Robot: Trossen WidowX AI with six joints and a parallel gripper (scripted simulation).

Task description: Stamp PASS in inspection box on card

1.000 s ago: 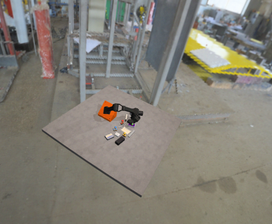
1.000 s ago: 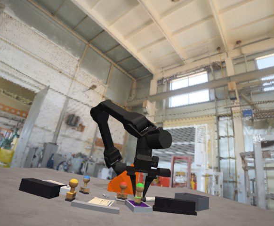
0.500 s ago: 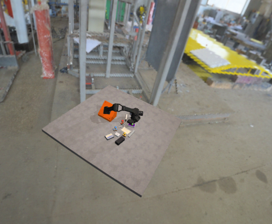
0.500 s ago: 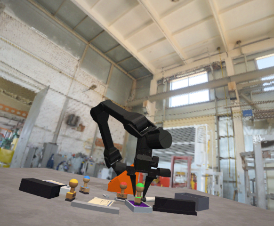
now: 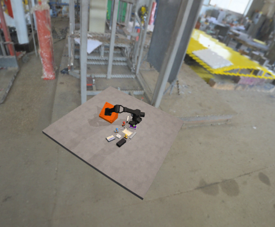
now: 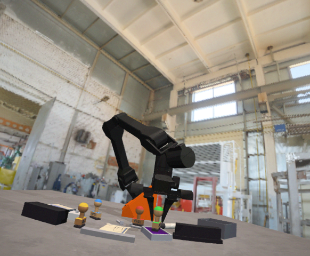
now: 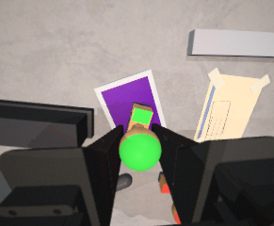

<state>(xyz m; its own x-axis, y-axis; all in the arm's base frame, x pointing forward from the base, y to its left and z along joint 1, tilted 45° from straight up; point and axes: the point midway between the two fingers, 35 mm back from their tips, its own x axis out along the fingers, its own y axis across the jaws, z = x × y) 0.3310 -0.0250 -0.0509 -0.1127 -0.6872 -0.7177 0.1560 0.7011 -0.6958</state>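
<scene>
The green-topped stamp (image 5: 133,125) (image 6: 158,211) (image 7: 139,150) is upright between the fingers of my gripper (image 6: 157,220) (image 7: 137,128), which is shut on it. Its base is over the purple ink pad (image 6: 160,237) (image 7: 122,94), inside the rim. It is at or very near the ink surface; contact cannot be told. Its lettering is not readable. The cream card (image 5: 127,132) (image 6: 113,228) (image 7: 240,101) lies beside the pad, taped at its corners, with a thin outlined box on it. No print is discernible inside the visible part of the box.
A grey bar (image 6: 107,234) (image 7: 240,43) lies beside the card. A red-topped FAIL stamp (image 6: 139,210), a blue-topped stamp (image 6: 97,205) and a yellow-topped stamp (image 6: 83,208) stand around it. A black tray-like block (image 6: 196,232) (image 7: 33,122) and a grey box (image 6: 223,228) flank the pad.
</scene>
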